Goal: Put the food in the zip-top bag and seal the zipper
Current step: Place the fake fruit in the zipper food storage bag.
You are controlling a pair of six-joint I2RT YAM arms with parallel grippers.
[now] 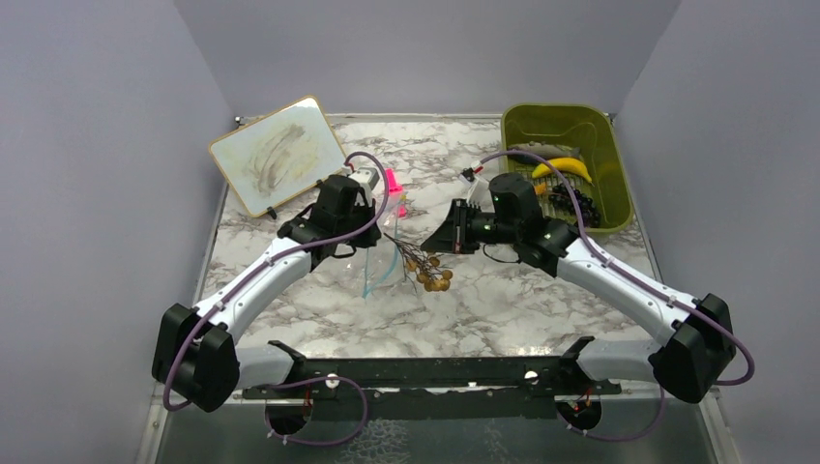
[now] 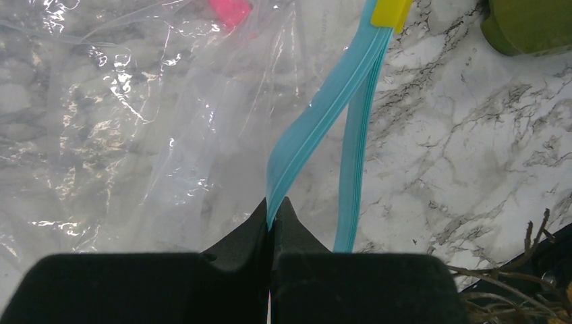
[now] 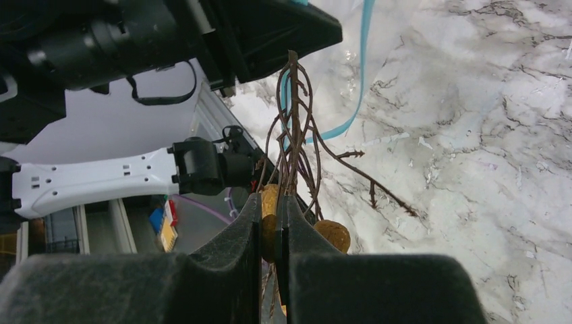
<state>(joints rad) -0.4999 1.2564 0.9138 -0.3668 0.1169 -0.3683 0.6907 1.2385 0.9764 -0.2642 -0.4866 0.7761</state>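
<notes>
The clear zip-top bag [image 1: 389, 224] hangs over mid-table, its blue-teal zipper [image 1: 370, 277] trailing toward me. My left gripper [image 1: 370, 242] is shut on one side of the zipper [image 2: 317, 115], pinched at its fingertips [image 2: 272, 210]; the bag's film [image 2: 135, 135] spreads to the left. My right gripper [image 1: 432, 244] is shut on a brown twig bunch with brownish-yellow berries [image 1: 432, 274], held beside the bag; the twigs [image 3: 293, 135] stick out past its tips [image 3: 270, 209]. The banana [image 1: 567, 166], grey fish [image 1: 543, 152] and dark grape bunch [image 1: 572, 205] lie in the bin.
An olive-green bin [image 1: 611, 159] stands at the back right. A small whiteboard [image 1: 276, 155] leans at the back left. A pink clip [image 1: 392, 181] sits just behind the bag. The zipper's yellow end tab [image 2: 391, 10] shows in the left wrist view.
</notes>
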